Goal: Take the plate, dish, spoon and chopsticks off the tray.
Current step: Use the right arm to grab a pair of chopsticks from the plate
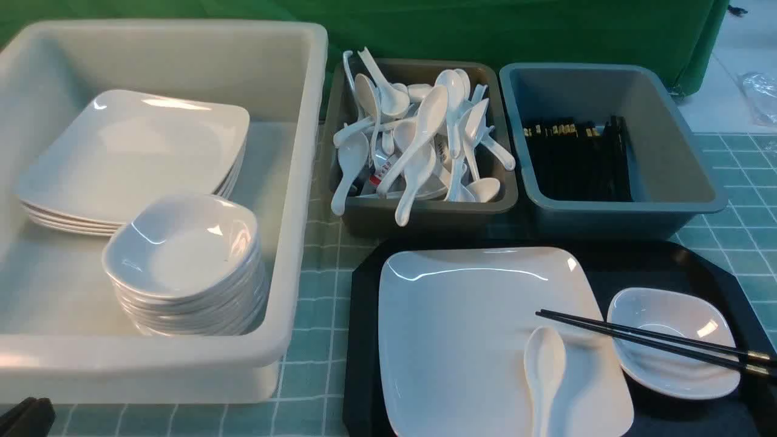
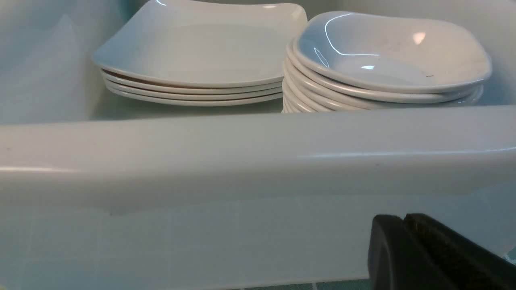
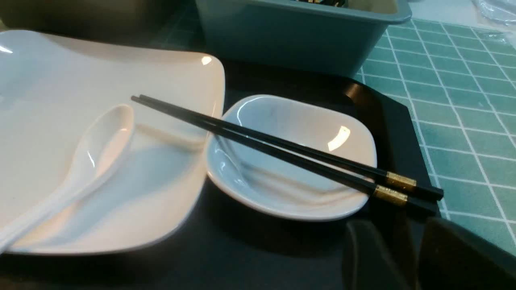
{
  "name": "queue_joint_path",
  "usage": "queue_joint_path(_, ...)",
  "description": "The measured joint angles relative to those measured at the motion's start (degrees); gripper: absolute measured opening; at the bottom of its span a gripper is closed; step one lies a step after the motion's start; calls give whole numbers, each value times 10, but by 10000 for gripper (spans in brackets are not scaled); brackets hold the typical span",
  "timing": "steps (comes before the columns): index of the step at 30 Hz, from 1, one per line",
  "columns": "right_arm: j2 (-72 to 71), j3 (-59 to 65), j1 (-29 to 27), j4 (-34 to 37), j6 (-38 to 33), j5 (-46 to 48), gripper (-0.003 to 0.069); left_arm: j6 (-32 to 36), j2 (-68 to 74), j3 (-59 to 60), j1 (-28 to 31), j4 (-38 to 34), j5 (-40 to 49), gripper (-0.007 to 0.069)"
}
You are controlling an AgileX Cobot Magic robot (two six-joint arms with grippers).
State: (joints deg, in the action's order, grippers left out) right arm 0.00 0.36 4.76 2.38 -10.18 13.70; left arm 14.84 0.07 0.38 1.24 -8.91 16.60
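White glossy spoon (image 1: 545, 364), nearest camera, on large white square plate (image 1: 485, 340) inside black plastic tray (image 1: 367, 340). Small white dish (image 1: 671, 340) in tray, black gold-banded chopsticks (image 1: 643, 340) across it. Beyond tray: blue-grey tub (image 1: 619, 206). Left gripper (image 2: 403, 219), left of tray, closed; right gripper (image 3: 397, 229) parted, empty.

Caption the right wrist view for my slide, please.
Black chopsticks lie across a white dish and plate, beside a white spoon.
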Motion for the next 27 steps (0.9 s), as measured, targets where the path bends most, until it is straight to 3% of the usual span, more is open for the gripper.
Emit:
queue_joint_path(16,0,0,0,0,0,0,242,1,0,0,0,1,0,13)
queue_joint_path(21,0,0,0,0,0,0,242,55,0,0,0,60,0,13)
queue_joint_path(27,0,0,0,0,0,0,242,65,0,0,0,89,-17,13)
